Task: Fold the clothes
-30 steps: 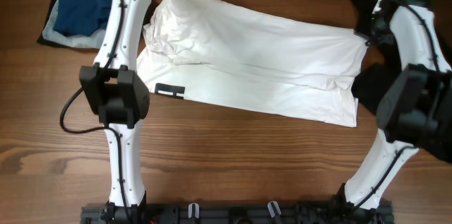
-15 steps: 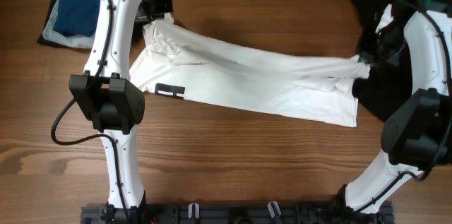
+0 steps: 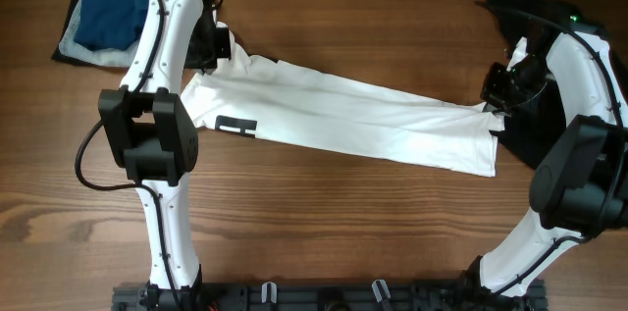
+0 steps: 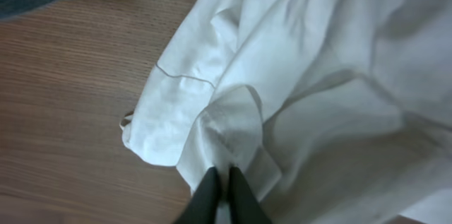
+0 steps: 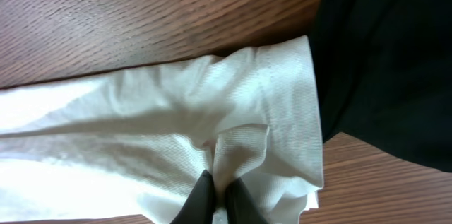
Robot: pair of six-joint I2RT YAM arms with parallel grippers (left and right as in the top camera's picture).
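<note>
The wooden table (image 3: 343,223) is carrying everything. The white T-shirt (image 3: 363,120) is lying across its middle as a long band, running from the upper left of the overhead frame down toward the right centre, with its far edge loose on the table. A blue shirt (image 3: 103,12) is sitting heaped in the upper left corner (no part of this job). A black cloth (image 3: 535,139) is lying at the right edge, just beside the T-shirt's end.

The left gripper (image 4: 221,178) is pinching a small ridge of white fabric at the upper left end, its fingers almost together with only cloth between them. The right gripper (image 5: 215,181) is doing the same at the opposite end, jaws closed on a tuck of hem close to the black cloth. The black print (image 3: 235,127) is showing along the near edge at left.

Both holds are looking shallow, so I judge the main risk to be a slip. If either arm is pulling harder than the other, the thin pinch may be giving way and the cloth collapsing into wrinkles. On the right, the jaws are clear of the black cloth.
</note>
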